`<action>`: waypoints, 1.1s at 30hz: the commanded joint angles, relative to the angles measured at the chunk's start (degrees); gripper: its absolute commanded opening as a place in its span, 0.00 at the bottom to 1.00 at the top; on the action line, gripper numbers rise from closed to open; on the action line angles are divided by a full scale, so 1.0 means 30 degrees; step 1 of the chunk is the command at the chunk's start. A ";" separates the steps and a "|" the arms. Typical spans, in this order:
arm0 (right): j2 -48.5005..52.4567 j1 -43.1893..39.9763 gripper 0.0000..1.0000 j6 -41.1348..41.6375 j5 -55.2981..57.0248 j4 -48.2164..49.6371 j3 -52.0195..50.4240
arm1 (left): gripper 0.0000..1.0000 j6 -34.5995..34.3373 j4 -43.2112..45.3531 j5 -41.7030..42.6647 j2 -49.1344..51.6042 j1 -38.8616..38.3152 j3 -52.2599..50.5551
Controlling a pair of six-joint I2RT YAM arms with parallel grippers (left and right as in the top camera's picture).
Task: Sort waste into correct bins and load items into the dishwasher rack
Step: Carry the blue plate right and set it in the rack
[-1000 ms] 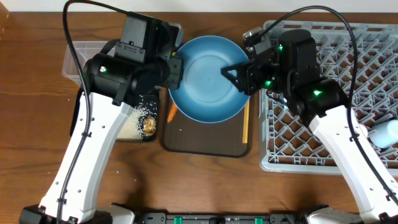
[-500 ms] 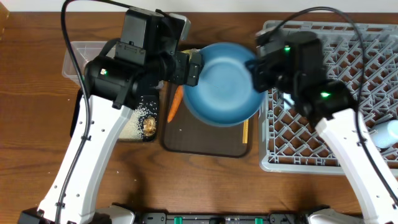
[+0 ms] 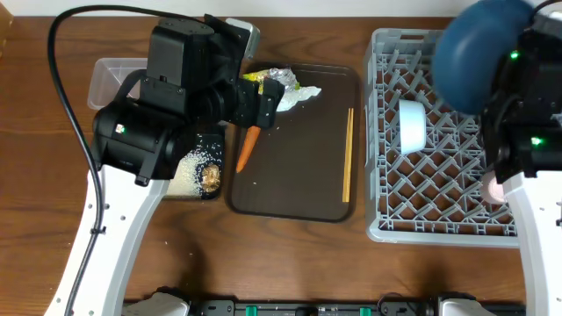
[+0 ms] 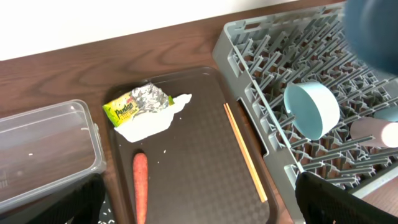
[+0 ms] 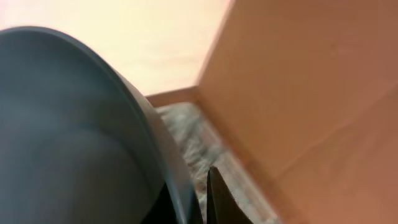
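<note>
The dark-blue plate (image 3: pixel 479 48) hangs tilted above the far side of the grey dishwasher rack (image 3: pixel 439 206). My right gripper (image 5: pixel 198 193) is shut on the plate (image 5: pixel 74 137) at its rim. My left gripper (image 3: pixel 266 104) stands open and empty over the brown tray's left side. Under it lie the orange carrot (image 4: pixel 140 186), a white napkin (image 4: pixel 152 121), silver foil (image 4: pixel 152 96) and the yellow-green wrapper (image 4: pixel 124 112). A light-blue cup (image 4: pixel 311 109) and a pink cup (image 3: pixel 492 189) lie in the rack.
The dark brown serving tray (image 3: pixel 299 193) lies between the rack and the bins. The clear tub (image 3: pixel 110 75) sits at the far left. The black tray (image 3: pixel 200 195) in front of it holds rice (image 3: pixel 189 167) and a brown lump (image 3: pixel 211 175). My left arm covers part of both.
My left gripper has opened and let go of the plate's left edge. My right gripper has closed on the plate and carried it up and right, off the brown tray to over the rack.
</note>
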 commanded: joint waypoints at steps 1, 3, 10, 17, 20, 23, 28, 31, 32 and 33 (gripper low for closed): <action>0.0743 -0.0656 0.01 -0.5661 0.1741 0.1654 0.0175 | 0.98 0.0117 -0.0138 0.0102 -0.0051 0.0058 0.0350; 0.1282 -0.1086 0.01 -0.8298 0.1705 0.3322 0.0175 | 0.98 0.0117 -0.0277 0.0102 -0.0051 0.0058 0.0350; 0.3490 -0.2463 0.01 -1.3865 0.1530 0.6200 0.0175 | 0.98 0.0117 -0.0692 0.0102 -0.0051 0.0058 0.0350; 0.5770 -0.3257 0.01 -1.7507 0.1749 0.6681 0.0175 | 0.98 0.0117 -0.1005 0.0109 -0.0051 0.0058 0.0350; 0.6302 -0.3308 0.01 -1.7544 0.1668 0.6812 0.0175 | 0.98 0.0109 -0.1005 0.0109 -0.0051 0.0058 0.0342; 0.6761 -0.3249 0.01 -1.7493 0.1668 0.6805 0.0175 | 0.98 0.0109 -0.1005 0.0109 -0.0051 0.0058 0.0342; 0.7497 -0.3235 0.01 -1.7588 0.1676 0.6819 0.0175 | 0.98 0.0109 -0.1202 0.0117 -0.0051 0.0058 0.0350; 0.7861 -0.3220 0.01 -1.7806 0.1719 0.6812 0.0175 | 0.98 0.0109 -0.1486 0.0117 -0.0051 0.0058 0.0342; 0.7934 -0.3213 0.01 -1.7784 0.1734 0.6805 0.0175 | 0.98 0.0109 -0.1603 0.0109 -0.0051 0.0058 0.0342; 0.7963 -0.3147 0.01 -1.7682 0.1719 0.6543 0.0175 | 0.98 0.0109 -0.1705 0.0109 -0.0051 0.0058 0.0342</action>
